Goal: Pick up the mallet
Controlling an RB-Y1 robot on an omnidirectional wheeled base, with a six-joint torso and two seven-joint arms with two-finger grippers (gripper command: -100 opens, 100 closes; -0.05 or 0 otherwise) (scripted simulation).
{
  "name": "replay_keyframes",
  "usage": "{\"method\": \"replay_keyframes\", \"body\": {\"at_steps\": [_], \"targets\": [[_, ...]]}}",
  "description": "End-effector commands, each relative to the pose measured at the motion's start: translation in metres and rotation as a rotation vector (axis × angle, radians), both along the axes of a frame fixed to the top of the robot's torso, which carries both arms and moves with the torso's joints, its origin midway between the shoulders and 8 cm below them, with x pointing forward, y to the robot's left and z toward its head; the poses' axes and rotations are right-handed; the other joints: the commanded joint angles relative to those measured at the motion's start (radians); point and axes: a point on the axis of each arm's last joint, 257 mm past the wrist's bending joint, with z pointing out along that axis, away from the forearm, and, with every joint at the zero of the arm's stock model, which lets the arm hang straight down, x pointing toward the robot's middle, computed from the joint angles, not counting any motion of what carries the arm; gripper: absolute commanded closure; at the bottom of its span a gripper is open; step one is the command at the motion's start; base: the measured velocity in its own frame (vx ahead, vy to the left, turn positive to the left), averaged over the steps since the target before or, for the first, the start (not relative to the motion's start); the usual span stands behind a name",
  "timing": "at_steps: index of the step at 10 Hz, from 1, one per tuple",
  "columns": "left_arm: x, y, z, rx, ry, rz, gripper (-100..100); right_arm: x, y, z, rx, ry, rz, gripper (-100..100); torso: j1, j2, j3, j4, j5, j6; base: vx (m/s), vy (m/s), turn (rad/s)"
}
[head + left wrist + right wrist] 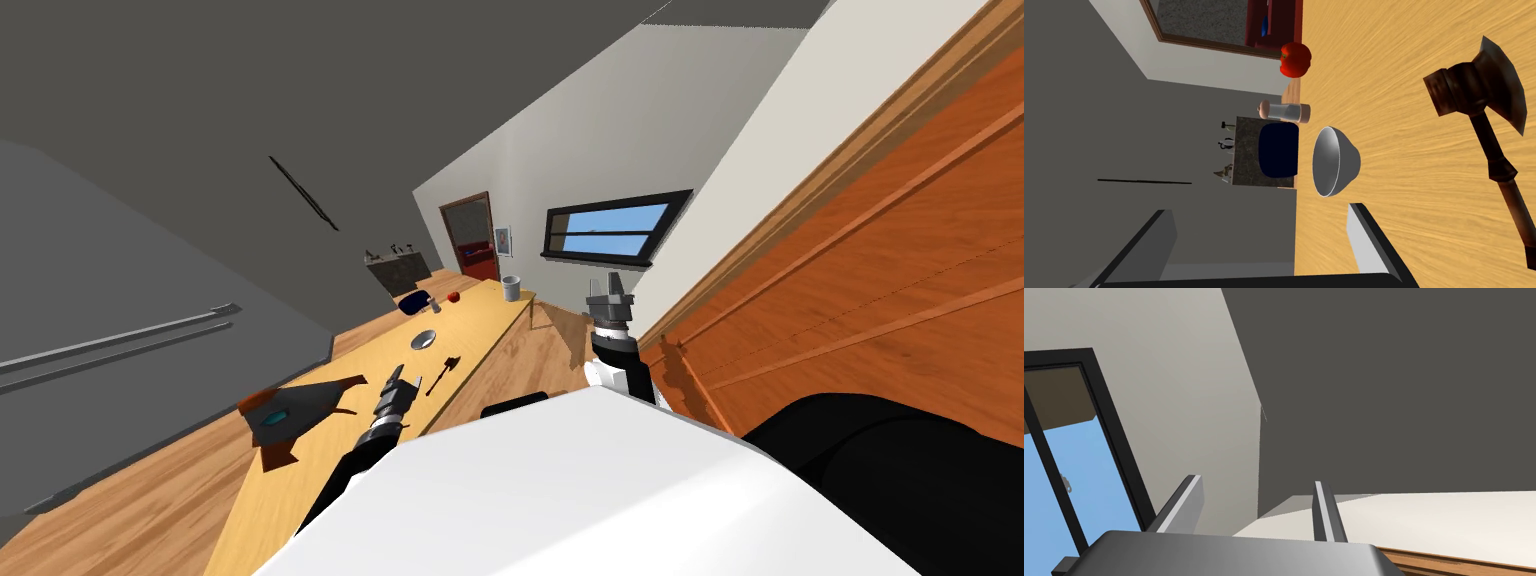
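The mallet (pixel 441 373) lies flat on the table (pixel 482 322), close to the right long edge and about halfway along it. Its dark brown head points toward the far end and its handle toward the near end.

The left gripper (pixel 403 377) is over the table just beside the mallet, on the side away from that edge, and does not touch it. Its fingers stand wide apart with nothing between them. The mallet lies outside the gap, beyond one finger.

Farther along, around mid-width, sits a grey bowl (pixel 1335 161). Beyond it, by the left long edge, a dark blue object (pixel 1279 150), a shaker (pixel 1284 112) and a tomato (pixel 1295 59) follow one another toward the far end. A grey cup (pixel 511 288) stands at the far right corner. A dark winged thing (pixel 290 412) lies at the left edge nearer the near end.

The right gripper (pixel 611 284) is raised off the table's right side, its fingers apart and empty.
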Motion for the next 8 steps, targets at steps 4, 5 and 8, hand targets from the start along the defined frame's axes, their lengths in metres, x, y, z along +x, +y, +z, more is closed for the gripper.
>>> {"method": "replay_keyframes", "body": {"at_steps": [4, 5, 8], "targets": [[-0.038, 0.037, -0.068, -0.146, 0.177, 0.083, -100, 0.000, 0.000, 0.000, 0.000, 0.000, 0.000, 0, 0.000, -0.001, 0.000, 0.000, 0.000, 0.000, 0.029, -0.008, -0.176], [-0.051, 0.047, -0.086, -0.181, 0.230, 0.107, -100, 0.000, 0.000, 0.000, 0.000, 0.000, 0.000, 0, 0.000, 0.000, 0.000, 0.000, 0.000, 0.000, 0.035, -0.013, -0.232], [-0.065, 0.057, -0.103, -0.242, 0.272, 0.141, -100, 0.000, 0.000, 0.000, 0.000, 0.000, 0.000, 0, 0.000, -0.001, -0.001, 0.000, 0.000, 0.000, 0.032, 0.001, -0.114]]}}
